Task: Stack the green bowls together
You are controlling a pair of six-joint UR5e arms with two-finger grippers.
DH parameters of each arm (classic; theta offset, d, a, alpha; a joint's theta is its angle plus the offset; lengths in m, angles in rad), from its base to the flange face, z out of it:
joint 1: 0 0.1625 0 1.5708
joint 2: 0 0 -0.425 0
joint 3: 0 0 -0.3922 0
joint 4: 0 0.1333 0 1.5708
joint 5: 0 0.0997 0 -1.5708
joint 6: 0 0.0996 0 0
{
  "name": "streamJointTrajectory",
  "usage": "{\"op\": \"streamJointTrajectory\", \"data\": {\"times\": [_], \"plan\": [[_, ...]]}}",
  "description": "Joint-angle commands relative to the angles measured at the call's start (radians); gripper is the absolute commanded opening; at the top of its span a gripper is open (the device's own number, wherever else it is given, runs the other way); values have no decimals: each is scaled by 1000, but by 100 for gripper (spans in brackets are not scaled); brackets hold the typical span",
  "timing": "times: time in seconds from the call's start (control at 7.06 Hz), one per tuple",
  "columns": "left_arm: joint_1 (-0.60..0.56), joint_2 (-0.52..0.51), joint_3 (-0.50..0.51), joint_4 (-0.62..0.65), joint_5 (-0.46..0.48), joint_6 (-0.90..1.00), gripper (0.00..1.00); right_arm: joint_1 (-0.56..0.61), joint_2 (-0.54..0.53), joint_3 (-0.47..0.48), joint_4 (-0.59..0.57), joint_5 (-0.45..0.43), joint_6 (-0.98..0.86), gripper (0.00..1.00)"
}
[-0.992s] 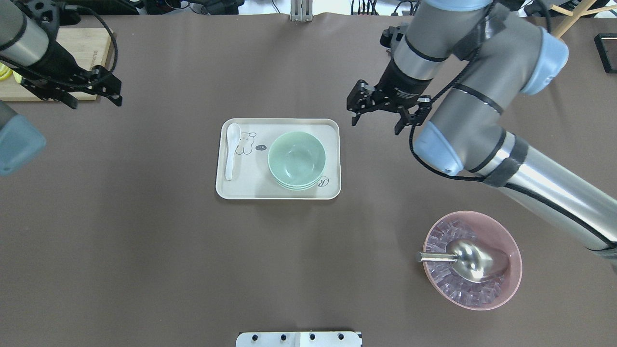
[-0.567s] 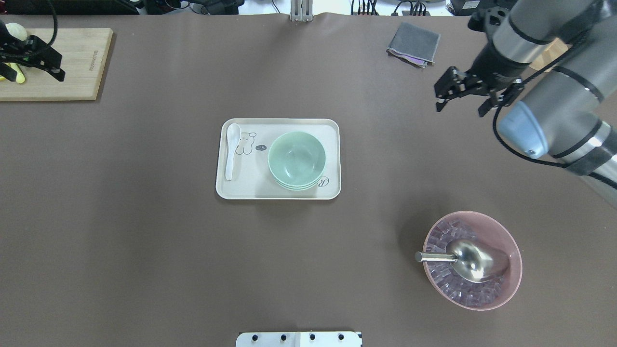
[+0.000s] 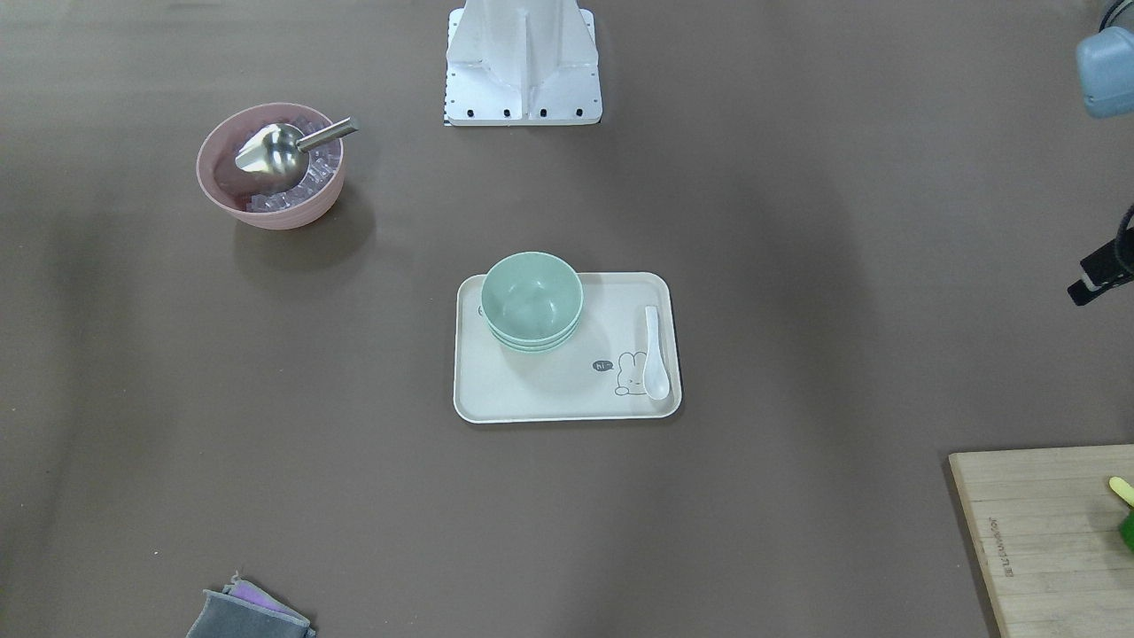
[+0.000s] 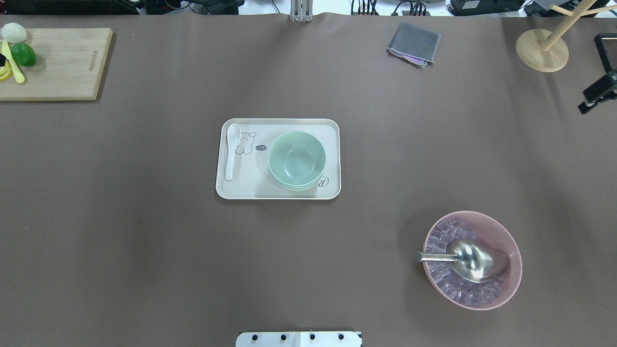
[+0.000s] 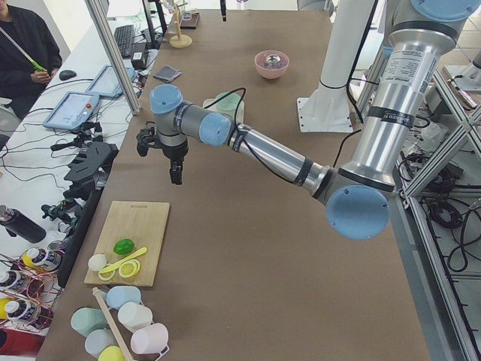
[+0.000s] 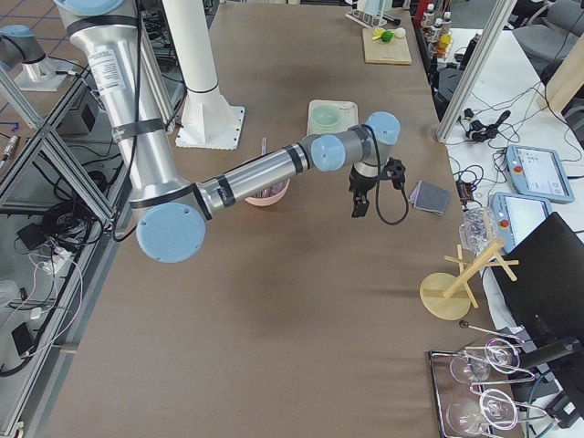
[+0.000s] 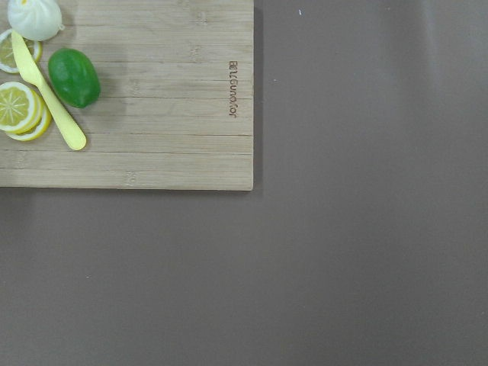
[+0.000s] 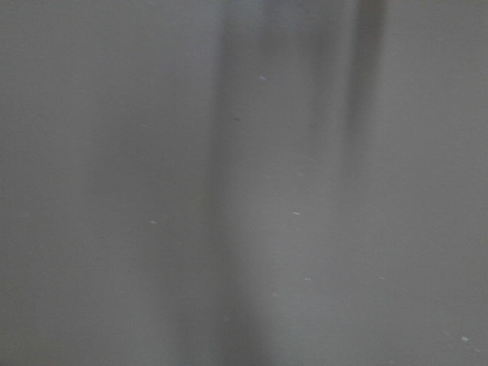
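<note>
The green bowls (image 4: 296,159) sit nested in one stack on the right half of a cream tray (image 4: 250,188); in the front-facing view the green bowls (image 3: 532,301) stand at the tray's (image 3: 532,403) upper-left corner. Nothing touches them. Only a black piece of my right gripper (image 4: 597,92) shows at the overhead view's right edge, far from the tray. My left gripper (image 3: 1101,270) shows partly at the front-facing view's right edge, hanging beside the cutting board (image 5: 131,241). Both grippers are open. The right wrist view is blurred bare table.
A white spoon (image 4: 232,150) lies on the tray's left side. A pink bowl (image 4: 472,260) with ice cubes and a metal scoop (image 4: 465,260) stands front right. A grey cloth (image 4: 414,44) lies at the back. The board (image 4: 58,62) holds a lime (image 7: 74,78), lemon slices and a knife.
Both arms have drawn back outward. The right gripper went from beside the tray to the right edge, and the left left the overhead view. The bowl stack has not moved.
</note>
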Motion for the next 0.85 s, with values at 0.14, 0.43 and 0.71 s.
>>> {"op": "streamJointTrajectory", "data": {"times": [0.14, 0.43, 0.71], "plan": [[-78, 104, 28, -8, -22, 134, 98, 161, -172, -16, 4, -14, -125, 100], [-87, 181, 38, -99, -16, 164, 98, 218, -199, -16, -2, -47, -193, 100], [-193, 230, 86, -114, -14, 337, 98, 226, -185, -11, -10, -42, -179, 100]]}}
